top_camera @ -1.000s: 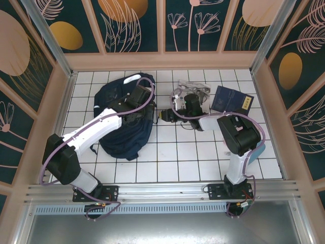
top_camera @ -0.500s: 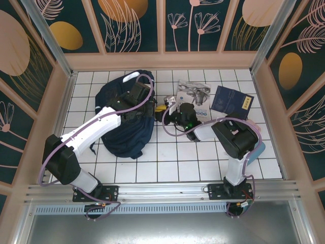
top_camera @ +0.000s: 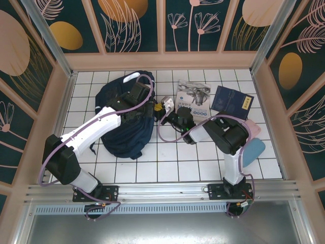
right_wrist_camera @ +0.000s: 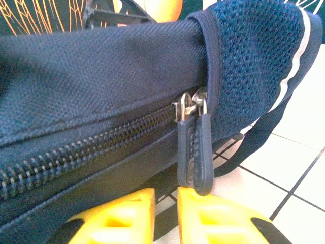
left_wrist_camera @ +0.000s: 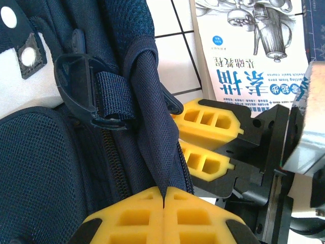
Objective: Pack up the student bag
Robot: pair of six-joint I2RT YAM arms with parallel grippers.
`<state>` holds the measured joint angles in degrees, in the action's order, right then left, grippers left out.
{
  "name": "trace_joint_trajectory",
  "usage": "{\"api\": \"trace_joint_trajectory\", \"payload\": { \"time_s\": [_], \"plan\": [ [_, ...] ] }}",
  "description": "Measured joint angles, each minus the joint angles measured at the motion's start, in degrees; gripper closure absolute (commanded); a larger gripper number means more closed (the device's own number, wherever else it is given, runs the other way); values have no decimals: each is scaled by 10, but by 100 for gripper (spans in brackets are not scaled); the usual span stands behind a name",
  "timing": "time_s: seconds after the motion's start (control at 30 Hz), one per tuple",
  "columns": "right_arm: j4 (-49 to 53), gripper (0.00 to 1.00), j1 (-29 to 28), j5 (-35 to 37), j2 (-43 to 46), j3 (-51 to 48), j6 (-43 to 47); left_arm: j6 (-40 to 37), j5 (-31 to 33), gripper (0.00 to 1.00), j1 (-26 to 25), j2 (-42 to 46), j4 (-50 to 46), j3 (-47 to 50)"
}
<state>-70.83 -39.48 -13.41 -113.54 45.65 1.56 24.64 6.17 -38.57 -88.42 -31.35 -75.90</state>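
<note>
We are looking down on a white tiled table (top_camera: 167,162) walled in by wooden panels. The student bag (top_camera: 127,140), a large dark navy fabric backpack with thin white stripes, is lying on the left half of the table, with its top towards the far wall.

The left arm is reaching from the near edge across the bag. In the left wrist view, the left gripper (left_wrist_camera: 163,195) is clenching its yellow fingers on a raised ridge of navy mesh fabric along the bag's right edge. The pads are meeting with the fabric pinched between them.

The right arm is bending in from the right, and its wrist is sitting just beside the bag's right side. In the right wrist view, the right gripper (right_wrist_camera: 166,197) is holding nothing, and its yellow fingers are standing slightly parted and low against the bag's side. Two dark rubber zipper pulls are hanging side by side from their metal sliders at the end of a closed black zipper (right_wrist_camera: 76,155). Their tips are dangling just above the right-hand finger, and we cannot tell whether they are touching.

A white paperback book with a grey drawing on its cover (top_camera: 195,96) is lying just beyond the right wrist. A small dark blue booklet (top_camera: 232,100) is lying beside it, to the right.
</note>
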Motion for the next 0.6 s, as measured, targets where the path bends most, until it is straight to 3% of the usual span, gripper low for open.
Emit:
{"api": "trace_joint_trajectory", "payload": {
  "time_s": [0.1,0.23,0.43,0.6],
  "plan": [
    [-10,90,0,1,-2,0,5,0,0,100,0,0,0,0],
    [-18,90,0,1,-6,0,9,0,0,100,0,1,0,0],
    [-27,72,0,-12,-7,0,10,0,1,100,0,2,0,0],
    [-27,70,0,-16,-9,0,10,0,1,100,0,2,-2,0]
  ]
}}
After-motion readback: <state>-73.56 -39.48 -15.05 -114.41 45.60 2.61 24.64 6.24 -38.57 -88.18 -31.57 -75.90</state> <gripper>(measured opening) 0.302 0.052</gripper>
